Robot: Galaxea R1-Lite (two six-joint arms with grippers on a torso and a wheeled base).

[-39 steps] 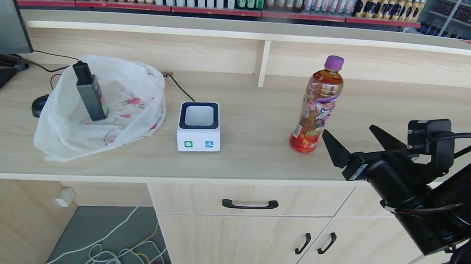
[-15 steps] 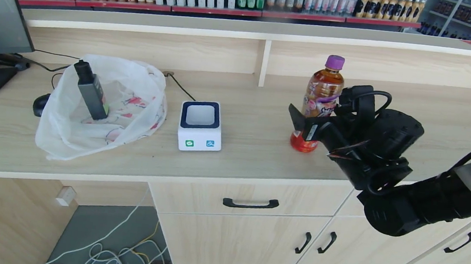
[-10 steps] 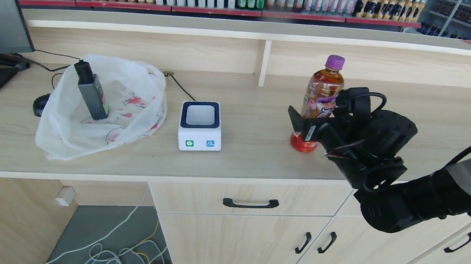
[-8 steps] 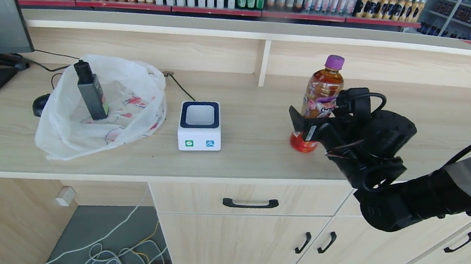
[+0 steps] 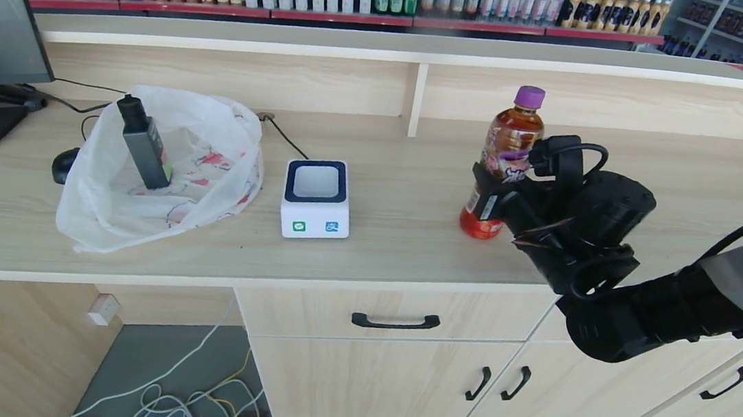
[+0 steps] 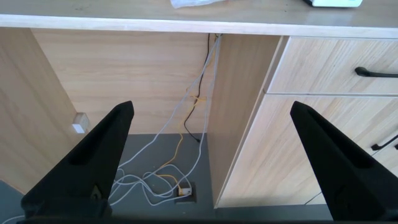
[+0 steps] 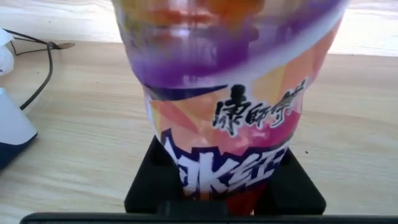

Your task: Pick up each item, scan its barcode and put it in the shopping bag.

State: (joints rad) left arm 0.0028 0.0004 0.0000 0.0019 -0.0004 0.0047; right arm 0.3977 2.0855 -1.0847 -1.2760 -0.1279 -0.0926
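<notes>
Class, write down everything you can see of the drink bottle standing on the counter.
The bottle is clear plastic with amber-red drink, a purple cap and a colourful wrap label. It stands upright on the wooden counter, right of the scanner. The right gripper is clamped on its lower half.

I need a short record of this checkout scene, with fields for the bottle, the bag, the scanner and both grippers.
bottle: upright on the counter, purple cap, to the right of the scanner
right gripper: shut on the bottle, low on its label
left gripper: open, above counter level, facing the cabinet
shopping bag: open, left of the scanner, a dark grey item leaning inside
scanner: white box between bag and bottle
</notes>
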